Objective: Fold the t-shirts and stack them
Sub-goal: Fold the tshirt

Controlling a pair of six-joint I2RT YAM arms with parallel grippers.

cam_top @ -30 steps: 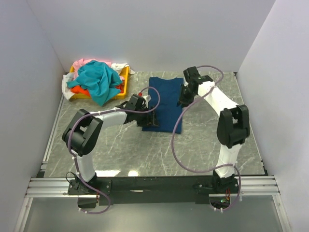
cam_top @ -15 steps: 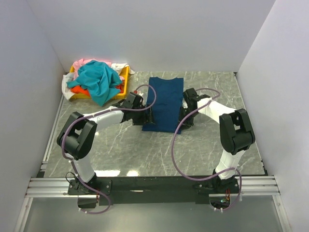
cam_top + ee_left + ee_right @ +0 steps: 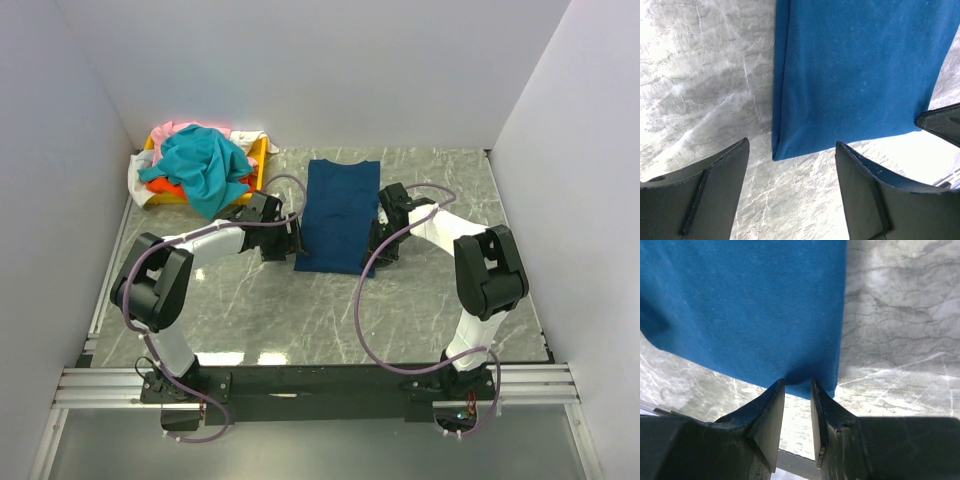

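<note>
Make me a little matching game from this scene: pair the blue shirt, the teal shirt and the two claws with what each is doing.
1 navy t-shirt
2 teal t-shirt
3 left gripper
4 right gripper

A part open just over a blue hem
B on top in the yellow tray
C lying flat on the table
D open, holding nothing

Pairs: 1-C, 2-B, 3-D, 4-A

top camera looks down from the near side; both wrist cameras sit close over the same navy t-shirt.
</note>
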